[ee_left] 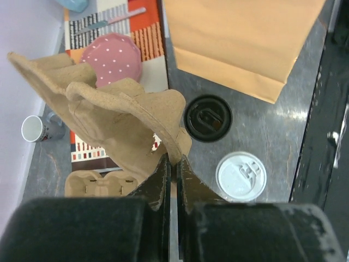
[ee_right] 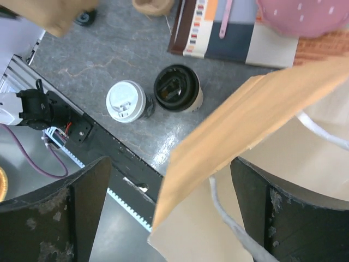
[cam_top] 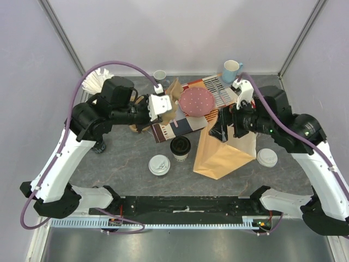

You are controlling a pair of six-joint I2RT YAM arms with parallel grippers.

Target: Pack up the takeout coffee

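1. You have the left hand [ee_left: 174, 159] pinched shut on the rim of a pulp cup carrier [ee_left: 120, 109]. The carrier hangs lifted above a striped mat [cam_top: 174, 128].
2. Your right hand [ee_right: 169, 164] has its fingers spread wide apart. The top edge of the brown paper bag [ee_right: 245, 120] runs between them, and as far as you can see it touches neither finger.
3. The bag rests on the counter [cam_top: 120, 155] right of centre. In the top view its mouth lies under the right hand.
4. The cream-white cup with black lid [cam_top: 180, 147] stands upright on the counter, just left of the bag and at the near edge of the mat.
5. The black cup with white lid [cam_top: 159, 165] stands upright just beside it, on the side towards the arm bases. The two cups do not touch.
6. Both cups are on the bare counter, outside the bag and apart from the carrier.
7. A white round lid [cam_top: 267, 157] lies on the counter to the right of the bag. You cannot tell whether a cup is under it.
8. A pink dotted disc [cam_top: 197, 101] rests on the mat.
9. A blue mug [cam_top: 232, 70] and a grey mug [cam_top: 161, 76] stand at the far edge. A bundle of white straws is at the far left.
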